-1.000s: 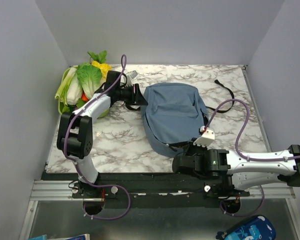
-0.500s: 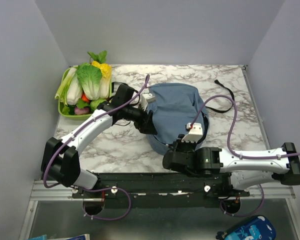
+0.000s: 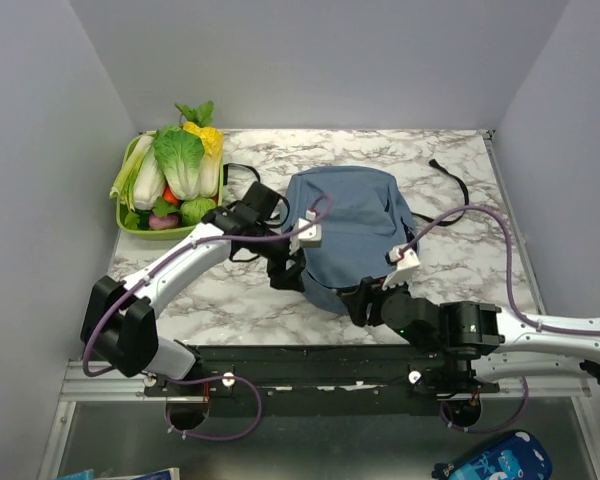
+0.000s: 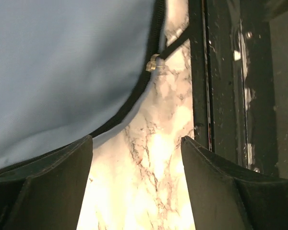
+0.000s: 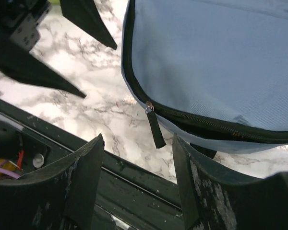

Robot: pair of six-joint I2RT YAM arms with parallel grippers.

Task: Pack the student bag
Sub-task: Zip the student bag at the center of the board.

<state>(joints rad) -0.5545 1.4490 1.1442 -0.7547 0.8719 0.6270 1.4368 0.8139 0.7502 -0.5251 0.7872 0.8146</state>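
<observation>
**A:** Where does the backpack [image 3: 350, 225] lie?

**B:** Flat on the marble table [image 3: 460, 150], about the middle, with its rounded near edge toward the arms. A black strap [image 3: 450, 185] trails out on the far right side.

**A:** And the left gripper [image 4: 134, 143]?

**B:** Released. Its jaws stand apart at the bag's near left edge, with bare marble between them. It holds nothing.

**A:** The right gripper [image 5: 138, 141]?

**B:** Partly open, held well above the table at the bag's near edge. A black zipper pull [image 5: 155, 129] hangs from the zipper [image 5: 206, 125] along that edge, just ahead of the gap between the jaws. Neither finger touches it.

**A:** Anything else on the table?

**B:** A green tray [image 3: 130, 222] of vegetables [image 3: 180, 160] at the far left corner, apart from the bag.
</observation>
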